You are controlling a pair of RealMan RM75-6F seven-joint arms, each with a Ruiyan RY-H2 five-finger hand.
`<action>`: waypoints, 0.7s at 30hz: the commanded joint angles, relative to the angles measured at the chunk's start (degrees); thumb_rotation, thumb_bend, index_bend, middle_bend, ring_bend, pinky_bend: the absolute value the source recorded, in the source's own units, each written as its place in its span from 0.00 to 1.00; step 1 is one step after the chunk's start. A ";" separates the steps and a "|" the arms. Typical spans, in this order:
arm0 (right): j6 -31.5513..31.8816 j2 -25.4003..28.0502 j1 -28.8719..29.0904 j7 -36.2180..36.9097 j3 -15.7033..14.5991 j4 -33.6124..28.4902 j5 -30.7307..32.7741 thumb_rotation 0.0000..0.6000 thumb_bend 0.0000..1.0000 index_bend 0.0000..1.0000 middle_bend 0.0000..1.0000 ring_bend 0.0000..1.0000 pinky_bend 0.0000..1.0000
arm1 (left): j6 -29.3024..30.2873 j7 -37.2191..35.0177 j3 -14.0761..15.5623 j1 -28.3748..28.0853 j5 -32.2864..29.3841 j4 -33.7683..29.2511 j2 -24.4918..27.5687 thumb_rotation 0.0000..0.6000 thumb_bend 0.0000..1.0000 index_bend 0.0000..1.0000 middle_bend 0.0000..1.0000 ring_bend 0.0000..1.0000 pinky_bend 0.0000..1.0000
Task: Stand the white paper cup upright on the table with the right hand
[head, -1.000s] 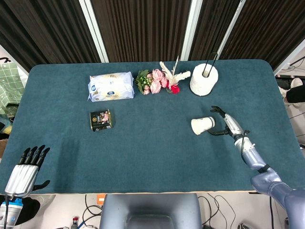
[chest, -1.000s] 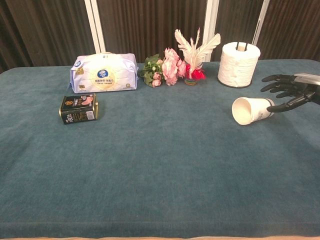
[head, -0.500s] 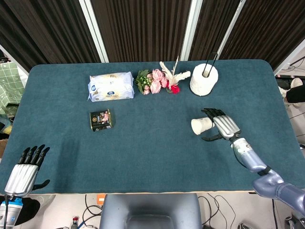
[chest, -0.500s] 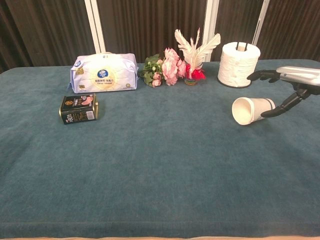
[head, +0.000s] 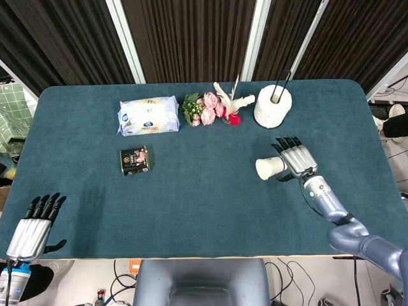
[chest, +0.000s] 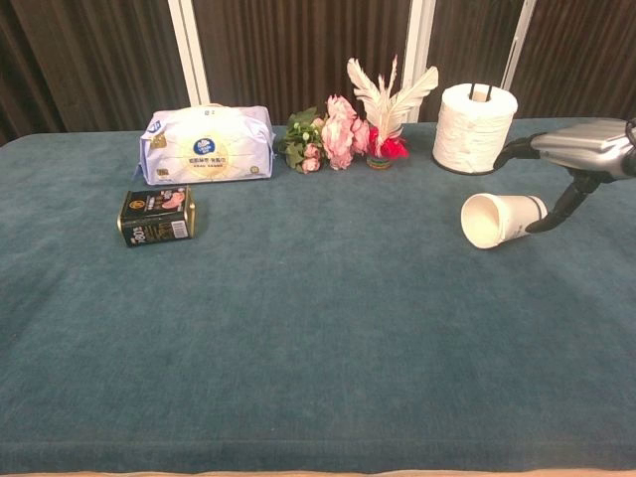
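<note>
We see the white paper cup (chest: pixel 500 219) on its side at the right of the table (head: pixel 204 210), mouth facing left, just near of the paper towel roll (chest: pixel 474 127). So the standing-up is not done. The right hand (head: pixel 295 158) hovers palm-down over the cup's base end, fingers spread, thumb reaching down beside the cup; we judge it holds nothing yet, contact unclear. Left: close on the cup, tip it upright, let go. The left hand (head: pixel 32 229) idles open at the near-left table edge, well apart.
</note>
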 commanded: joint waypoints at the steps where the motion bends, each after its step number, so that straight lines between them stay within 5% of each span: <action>1: -0.74 -0.91 0.80 -1.42 0.25 0.43 0.68 0.73 0.15 0.26 0.07 0.03 0.13 | -0.08 0.04 -0.06 -0.03 -0.20 0.00 -0.02 1.00 0.04 0.00 0.00 0.00 0.00; 12: -1.09 -1.90 1.66 -3.30 0.61 -0.76 1.80 0.79 0.19 0.24 0.08 0.03 0.13 | -0.03 -0.40 -0.12 -0.06 -0.39 0.04 0.28 1.00 0.04 0.00 0.00 0.00 0.00; 21: -0.92 -2.72 2.30 -3.82 0.55 -1.51 1.58 0.87 0.20 0.33 0.09 0.03 0.13 | 0.09 -0.27 -0.10 -0.02 -0.45 0.01 0.18 1.00 0.04 0.00 0.00 0.00 0.00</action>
